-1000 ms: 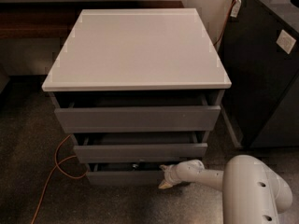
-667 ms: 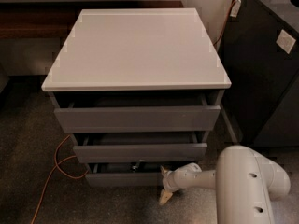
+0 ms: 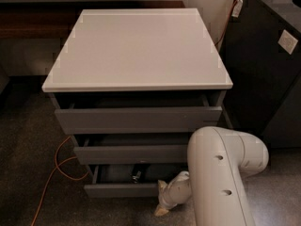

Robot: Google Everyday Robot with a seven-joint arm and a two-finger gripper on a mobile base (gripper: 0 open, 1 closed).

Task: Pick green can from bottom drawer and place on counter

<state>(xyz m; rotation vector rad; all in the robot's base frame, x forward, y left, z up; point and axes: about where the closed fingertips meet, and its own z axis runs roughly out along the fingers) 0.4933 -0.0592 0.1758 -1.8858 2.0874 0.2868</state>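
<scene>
The grey cabinet has three drawers, each pulled out a little. The counter (image 3: pixel 136 46) is its pale flat top, with nothing on it. The bottom drawer (image 3: pixel 120 190) is open a hand's width. Inside it lies a small dark thing with a metallic glint (image 3: pixel 136 175), which looks like the green can. My gripper (image 3: pixel 161 206) is low in front of the right end of the bottom drawer's front, pointing down towards the floor, outside the drawer. It holds nothing that I can see. My thick white arm link (image 3: pixel 221 173) covers the cabinet's lower right corner.
A black cabinet (image 3: pixel 263 69) with a white tag stands close on the right. An orange cable (image 3: pixel 56 171) loops on the floor left of the drawers. A dark bench (image 3: pixel 33 22) runs along the back left wall.
My gripper has moved outward from the cabinet at about the same height. The big white arm link has swung up and left across the cabinet's corner.
</scene>
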